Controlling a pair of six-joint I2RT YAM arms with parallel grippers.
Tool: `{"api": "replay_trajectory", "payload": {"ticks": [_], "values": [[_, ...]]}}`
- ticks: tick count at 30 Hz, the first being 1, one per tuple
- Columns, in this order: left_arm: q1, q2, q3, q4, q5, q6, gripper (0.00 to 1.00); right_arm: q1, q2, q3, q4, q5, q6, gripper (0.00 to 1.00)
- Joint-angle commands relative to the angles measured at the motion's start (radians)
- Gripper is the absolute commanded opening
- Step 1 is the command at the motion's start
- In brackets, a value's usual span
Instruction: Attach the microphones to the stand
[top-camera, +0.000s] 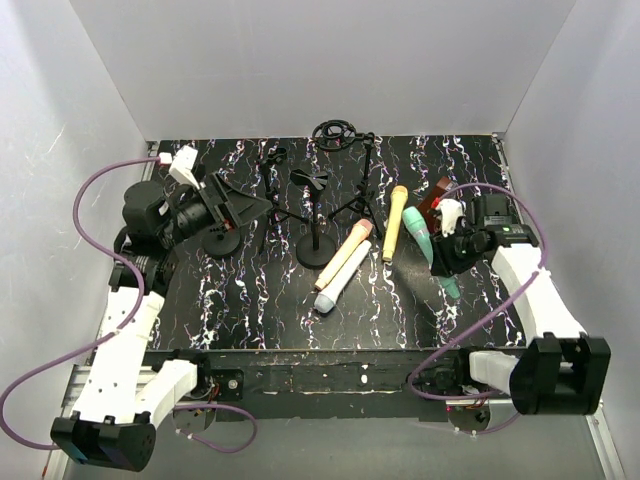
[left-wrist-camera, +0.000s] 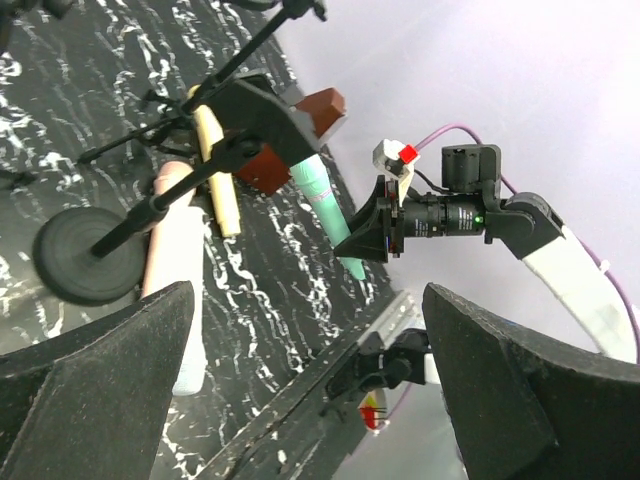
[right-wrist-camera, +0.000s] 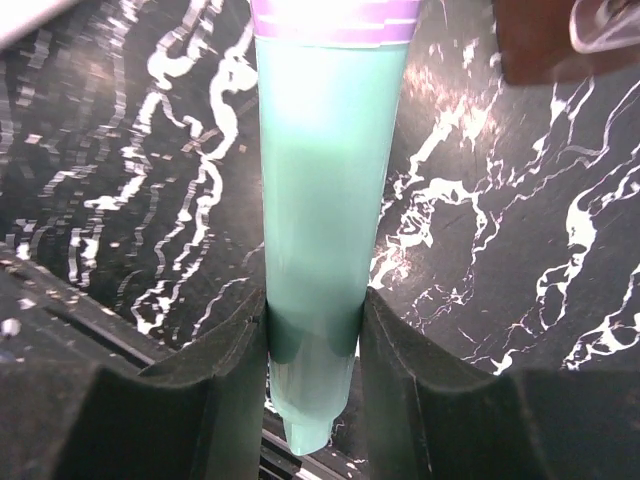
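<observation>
Hovering left gripper (top-camera: 250, 207): jaws spread wide with nothing between them, above the left part of the table (top-camera: 250, 300); its fingers (left-wrist-camera: 100, 385) frame the wrist view.
Left round-base stand (top-camera: 220, 242): upright just beside the left gripper, its disc foot on the black marbled top.
Left tripod stand (top-camera: 270, 195): upright just right of that, legs spread.
Middle round-base stand (top-camera: 315, 250): upright near the table's centre, with a clip at its top.
Peach-pink microphone (top-camera: 345, 252): lying slanted just right of the middle stand's foot, head toward the back.
White microphone (top-camera: 345, 278): lying alongside the peach-pink one, touching or nearly so, head toward the near edge.
Right tripod stand (top-camera: 360, 195): upright behind these two, with a ring-shaped mount at its top.
Yellow microphone (top-camera: 395, 222): lying nearly straight, head toward the back, between the tripod and the green one.
Mint green microphone (top-camera: 420, 235): slanted at the right of the table, head toward the back; whether it rests on the top cannot be told.
Brown wedge (top-camera: 437, 195): just behind the green microphone's head.
Right gripper (top-camera: 448, 260): jaws clamped on the mint green microphone's tapered handle near its tail, a finger (right-wrist-camera: 230, 370) pressing on each side.
</observation>
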Motion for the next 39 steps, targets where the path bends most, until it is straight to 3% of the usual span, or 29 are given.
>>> {"api": "replay_trajectory", "payload": {"ticks": [1,4,14,21,30,39], "values": [[-0.017,0.055,0.084,0.089,0.086,-0.100,0.98,-0.015,-0.104,0.116,-0.162,-0.182,-0.053,0.02],[-0.072,0.095,0.125,0.109,0.071,-0.129,0.98,-0.016,-0.156,0.163,-0.195,-0.302,-0.060,0.01],[-0.459,0.268,0.274,0.112,-0.193,-0.080,0.98,-0.015,-0.183,0.329,-0.190,-0.751,-0.024,0.01],[-0.677,0.394,0.338,0.164,-0.359,-0.045,0.98,-0.013,-0.135,0.432,-0.195,-0.887,0.057,0.02],[-0.770,0.470,0.326,0.321,-0.463,-0.029,0.98,-0.016,-0.152,0.409,-0.161,-0.944,0.098,0.02],[-0.804,0.524,0.322,0.416,-0.472,-0.029,0.88,-0.016,-0.149,0.389,-0.146,-0.984,0.120,0.03]]}}
